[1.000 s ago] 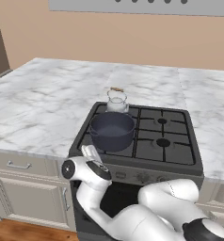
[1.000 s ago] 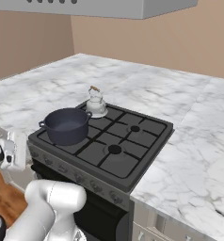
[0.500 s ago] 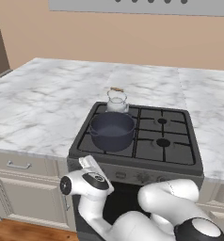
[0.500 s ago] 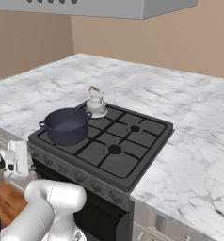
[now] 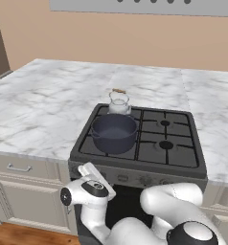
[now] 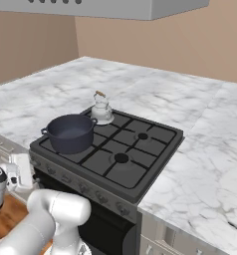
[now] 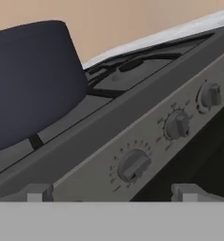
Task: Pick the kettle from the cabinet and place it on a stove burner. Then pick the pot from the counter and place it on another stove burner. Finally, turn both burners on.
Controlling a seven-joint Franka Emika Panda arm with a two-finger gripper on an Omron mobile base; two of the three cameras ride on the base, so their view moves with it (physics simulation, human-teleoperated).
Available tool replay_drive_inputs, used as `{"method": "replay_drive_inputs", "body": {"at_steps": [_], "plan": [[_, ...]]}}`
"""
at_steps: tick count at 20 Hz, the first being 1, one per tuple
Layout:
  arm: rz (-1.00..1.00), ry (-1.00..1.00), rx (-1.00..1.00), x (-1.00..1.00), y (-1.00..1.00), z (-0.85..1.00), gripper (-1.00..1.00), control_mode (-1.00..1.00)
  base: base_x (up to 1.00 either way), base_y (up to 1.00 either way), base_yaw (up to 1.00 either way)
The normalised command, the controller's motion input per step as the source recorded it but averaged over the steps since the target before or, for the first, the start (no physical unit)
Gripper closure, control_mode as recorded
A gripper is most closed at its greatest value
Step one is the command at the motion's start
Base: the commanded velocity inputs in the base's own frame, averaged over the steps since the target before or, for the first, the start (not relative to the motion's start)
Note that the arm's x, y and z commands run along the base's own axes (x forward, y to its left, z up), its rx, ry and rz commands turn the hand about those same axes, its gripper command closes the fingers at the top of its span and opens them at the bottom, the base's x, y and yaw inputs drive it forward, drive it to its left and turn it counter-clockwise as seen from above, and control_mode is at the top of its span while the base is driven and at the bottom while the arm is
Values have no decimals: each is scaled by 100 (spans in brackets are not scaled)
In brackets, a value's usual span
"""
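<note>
The pot (image 5: 114, 133) is seen on the front left burner of the range (image 5: 183, 162), and the kettle (image 5: 119, 103) stands just behind it on the rear left burner, its wooden handle bar raised above the lid. The two right burners (image 5: 165, 144) are bare under their black grates. The range is set into the white marble surface (image 5: 44, 107), with beige drawer fronts (image 5: 20, 167) below to the left.

The tool (image 5: 94, 173) is held low in front of the range, close to the left end of the knob panel, with its jaws spread wide and nothing between them. In the hand view its two finger tips (image 7: 38, 192) are seen well apart at the bottom, and a row of grey knobs (image 7: 132, 164) runs along the panel just ahead, the pot's dark wall rising above on the left. Small tick marks are printed around each knob, but no readable writing or brand can be made out.
</note>
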Motion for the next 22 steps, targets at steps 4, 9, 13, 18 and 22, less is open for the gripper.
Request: {"method": "replay_drive_inputs", "body": {"at_steps": [4,9,13,18,22], "plan": [[0,-2,-5,12,4,-22,-100,-100,0,0,0],[0,0,-7,18,2,-30,-100,-100,0,0,0],[0,0,-6,23,5,-27,-100,-100,0,0,0],[0,0,-9,24,17,-31,-100,-100,0,0,0],[1,-3,-9,23,25,-33,-100,-100,0,0,0]]}}
